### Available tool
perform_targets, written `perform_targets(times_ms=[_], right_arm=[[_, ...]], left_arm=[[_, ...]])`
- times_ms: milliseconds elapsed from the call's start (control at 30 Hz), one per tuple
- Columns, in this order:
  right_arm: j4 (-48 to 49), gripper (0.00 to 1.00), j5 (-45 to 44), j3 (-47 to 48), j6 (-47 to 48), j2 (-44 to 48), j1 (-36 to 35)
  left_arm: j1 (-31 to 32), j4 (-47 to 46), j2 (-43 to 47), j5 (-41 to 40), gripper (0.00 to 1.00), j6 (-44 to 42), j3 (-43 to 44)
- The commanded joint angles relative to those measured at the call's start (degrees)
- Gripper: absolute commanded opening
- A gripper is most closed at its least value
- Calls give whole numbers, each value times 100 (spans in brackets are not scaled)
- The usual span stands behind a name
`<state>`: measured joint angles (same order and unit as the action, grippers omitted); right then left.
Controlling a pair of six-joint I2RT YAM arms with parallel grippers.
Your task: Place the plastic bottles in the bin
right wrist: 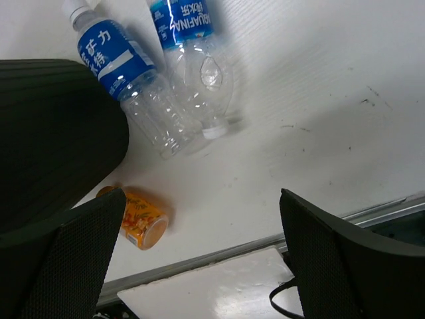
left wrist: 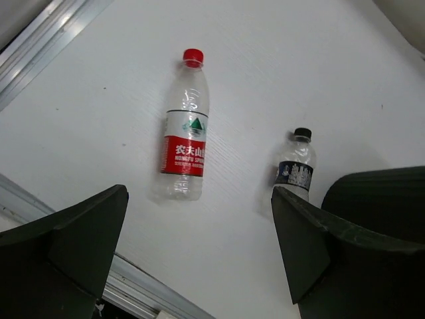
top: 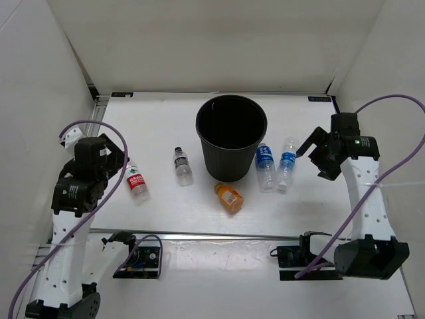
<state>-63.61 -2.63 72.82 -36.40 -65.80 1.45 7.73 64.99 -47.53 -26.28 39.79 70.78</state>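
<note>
— Plastic bottles (top: 182, 166): five, all lying flat on the white tabletop (top: 153, 126), none in the bin (top: 229, 166) yet. Where exactly?

— Far left, near the left gripper (top: 108, 158): the red-labelled bottle (top: 137, 182). Just left of the bin: the dark-labelled bottle (left wrist: 295, 174). In front of the bin: the stubby orange bottle (top: 229, 197). Just right of the bin: the two blue-labelled bottles (top: 265, 166), side by side, touching or nearly so.

— Likely feel?

— Judged empty, so very light. Thin clear walls, apt to dent under a hard squeeze. Round and smooth, apt to roll or slip. Best taken across the middle of the body, at the label, fingers square to the long axis. The orange one shorter, seemingly stiffer.

— And the fingers?

— On the left gripper, fingers (left wrist: 73, 246) spread wide, nothing between, aimed toward the red-labelled bottle. On the right gripper (right wrist: 199, 259), the same: wide apart, nothing held, close to the blue-labelled pair.

— Anything shown by one view alone?

— From above: the whole layout and the bin's open mouth, dark inside. From the left wrist: red cap, printed red label, black cap on the dark-labelled bottle. From the right wrist: the blue-labelled pair at a slight angle, see-through below the labels, plus one end of the stubby orange bottle. From either wrist, only the bin's dark wall, no view inside.
</note>
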Motion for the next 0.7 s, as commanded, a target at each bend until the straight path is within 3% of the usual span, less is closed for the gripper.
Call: perform_targets(times_ms=[0, 267, 667], right_arm=[[341, 100, -88, 251, 344, -239, 48], [605, 100, -509, 198, 169, -1276, 48], [1123, 100, -651, 1173, 353, -3306, -57]], left_arm=[[36, -496, -335, 695, 100, -735, -188], [449, -531, -986, 299, 100, -1060, 321], [511, -364, -1434, 246, 100, -1052, 392]])
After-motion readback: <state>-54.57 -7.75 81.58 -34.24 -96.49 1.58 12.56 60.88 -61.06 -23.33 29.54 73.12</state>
